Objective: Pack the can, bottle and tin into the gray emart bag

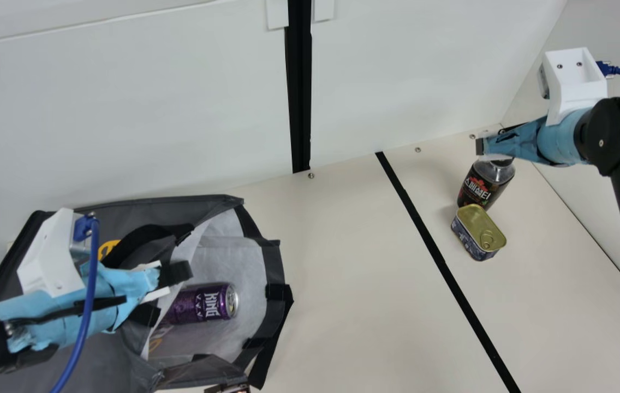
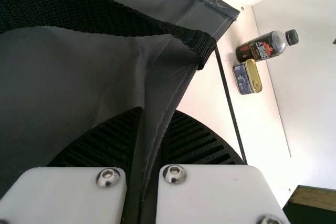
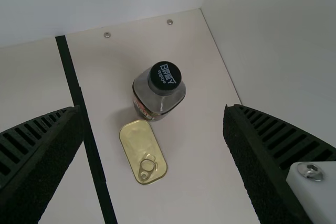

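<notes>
From where I stood, the L gripper had its ribbed fingers nearly closed on the gray emart bag, w/ a fold of the bag's wall pinched btwn them. A black handle strap ran across the cloth nr that grip. The bag's mouth gaped, & the purple can lay on its side inside, silver end toward the opening, against the pale lining.

The R gripper hung over the bottle, fingers spread wide, nothing btwn them. The bottle stood upright on the cream table, black cap on. The tin sat flat just beside its base, gold lid & pull ring up. Both were on the R arm's side of the black stripe, well apart from the bag.
</notes>
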{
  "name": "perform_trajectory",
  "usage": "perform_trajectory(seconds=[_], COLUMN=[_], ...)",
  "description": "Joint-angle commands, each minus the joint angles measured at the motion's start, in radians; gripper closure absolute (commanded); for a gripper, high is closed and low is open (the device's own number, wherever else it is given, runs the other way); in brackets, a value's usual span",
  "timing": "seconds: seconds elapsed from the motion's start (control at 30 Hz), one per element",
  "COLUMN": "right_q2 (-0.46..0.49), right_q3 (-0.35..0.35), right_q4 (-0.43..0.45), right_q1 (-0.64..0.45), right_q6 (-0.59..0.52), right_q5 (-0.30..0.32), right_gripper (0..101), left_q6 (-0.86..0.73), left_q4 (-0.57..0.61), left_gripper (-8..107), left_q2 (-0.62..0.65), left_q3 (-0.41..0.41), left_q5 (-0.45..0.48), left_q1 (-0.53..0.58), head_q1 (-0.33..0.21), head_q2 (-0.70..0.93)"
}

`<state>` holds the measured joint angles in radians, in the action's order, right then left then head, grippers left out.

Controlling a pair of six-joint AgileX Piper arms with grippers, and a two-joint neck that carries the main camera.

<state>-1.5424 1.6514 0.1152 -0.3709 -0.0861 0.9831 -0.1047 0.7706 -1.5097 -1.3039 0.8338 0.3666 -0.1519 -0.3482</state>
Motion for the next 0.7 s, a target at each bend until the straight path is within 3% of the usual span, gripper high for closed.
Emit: perform_trajectory(seconds=[0.0,0.67], right_q2=[-0.022,-0.192], right_q3=[0.015,0.119], right_q4=[-0.010,-0.090], right_q1=[-0.007,-0.048], right_q6=[-0.009,-0.056], right_q5=[0.004,0.020], right_gripper=[10,10], left_q6=[0.000,0.000], left_q4=[0.000,0.000], left_gripper=[89,89], left_q2=[0.000,0.000], left_q3=[0.000,0.000], left_q5=[0.000,0.000], left_q1=[0.000,0.000], head_q1=[-0.023,-0.023], head_q2=[-0.001,-0.001])
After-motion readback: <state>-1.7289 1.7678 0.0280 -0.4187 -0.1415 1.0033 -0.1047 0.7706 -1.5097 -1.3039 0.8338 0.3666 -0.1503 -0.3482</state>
